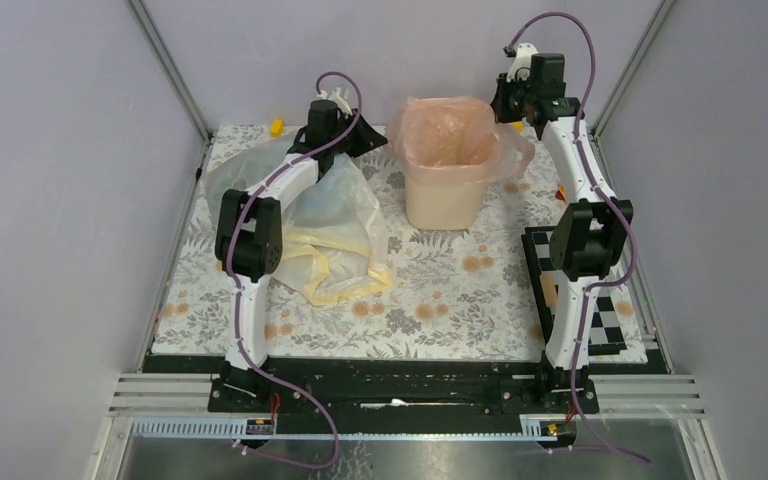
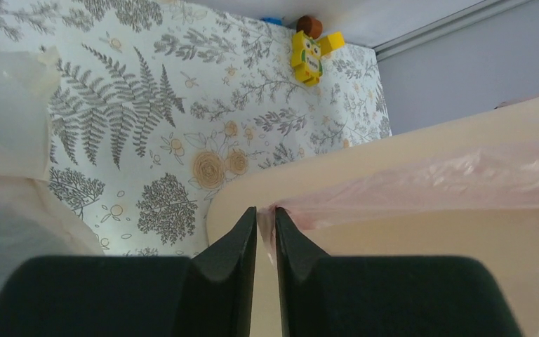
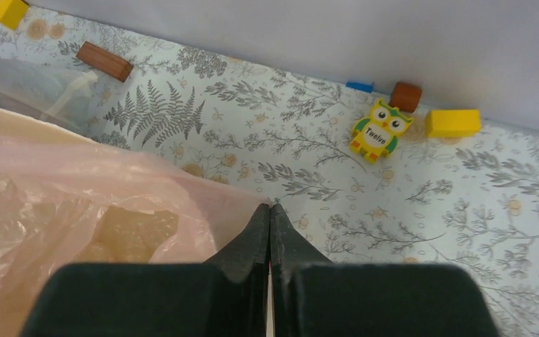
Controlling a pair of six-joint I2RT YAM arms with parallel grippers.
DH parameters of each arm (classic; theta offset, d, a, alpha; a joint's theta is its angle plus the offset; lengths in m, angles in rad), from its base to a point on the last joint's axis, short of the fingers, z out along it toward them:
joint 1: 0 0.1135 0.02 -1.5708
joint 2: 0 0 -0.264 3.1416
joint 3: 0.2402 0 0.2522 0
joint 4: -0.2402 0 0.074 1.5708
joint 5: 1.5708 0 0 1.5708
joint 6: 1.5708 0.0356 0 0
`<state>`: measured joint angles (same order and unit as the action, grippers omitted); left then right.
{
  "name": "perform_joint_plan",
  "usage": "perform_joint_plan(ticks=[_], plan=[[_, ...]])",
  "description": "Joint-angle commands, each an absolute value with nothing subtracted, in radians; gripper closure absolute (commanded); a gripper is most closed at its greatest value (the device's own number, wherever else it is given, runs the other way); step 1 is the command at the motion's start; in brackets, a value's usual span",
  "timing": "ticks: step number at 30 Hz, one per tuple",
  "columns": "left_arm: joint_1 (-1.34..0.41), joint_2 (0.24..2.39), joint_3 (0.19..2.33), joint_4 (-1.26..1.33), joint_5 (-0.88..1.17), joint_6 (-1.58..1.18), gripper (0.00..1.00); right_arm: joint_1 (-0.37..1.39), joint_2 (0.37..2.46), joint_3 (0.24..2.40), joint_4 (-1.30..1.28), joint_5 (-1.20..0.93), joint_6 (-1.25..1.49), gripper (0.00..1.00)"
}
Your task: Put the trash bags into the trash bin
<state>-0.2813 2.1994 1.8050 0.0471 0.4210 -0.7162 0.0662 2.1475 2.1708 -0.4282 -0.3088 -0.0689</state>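
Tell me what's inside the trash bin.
A pink trash bag lines the trash bin, its mouth draped over the rim. Its crinkled plastic hides the bin's floor, so anything beneath or deeper inside cannot be seen.

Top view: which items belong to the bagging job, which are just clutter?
Job: pink bag, lining the trash bin; yellow bag; clear bag.
Clutter: owl block, brown cylinder, yellow block, brown bar, checkerboard.

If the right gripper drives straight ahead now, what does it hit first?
Probably the floral tablecloth just beyond the right gripper, whose fingers are closed on the edge of the pink bag. The owl toy lies farther, to the right of that line. Depth is unclear.
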Motion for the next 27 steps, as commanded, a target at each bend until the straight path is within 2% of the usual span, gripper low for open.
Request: perform_joint_plan(ticks=[1,6,9,21,25,27], plan=[[-0.290,2.255,1.857,0.083,0.466,-0.745,0.83,0.058,2.184,2.193,-0.407,-0.370,-0.022,1.00],[-0.331,2.306,1.926,0.083,0.525,-0.744,0.80,0.057,2.171,2.129,-0.397,-0.469,0.035,1.00],[-0.356,2.330,1.966,0.085,0.582,-0.742,0.80,0.056,2.105,2.019,-0.339,-0.515,0.077,1.00],[-0.458,2.253,1.814,0.174,0.666,-0.778,0.82,0.057,1.722,1.459,-0.188,-0.374,0.270,1.00],[-0.479,2.174,1.692,0.237,0.636,-0.793,0.87,0.057,1.616,1.336,-0.185,-0.284,0.289,1.00],[-0.487,2.131,1.619,0.235,0.578,-0.780,0.95,0.057,1.589,1.300,-0.191,-0.224,0.290,1.00]])
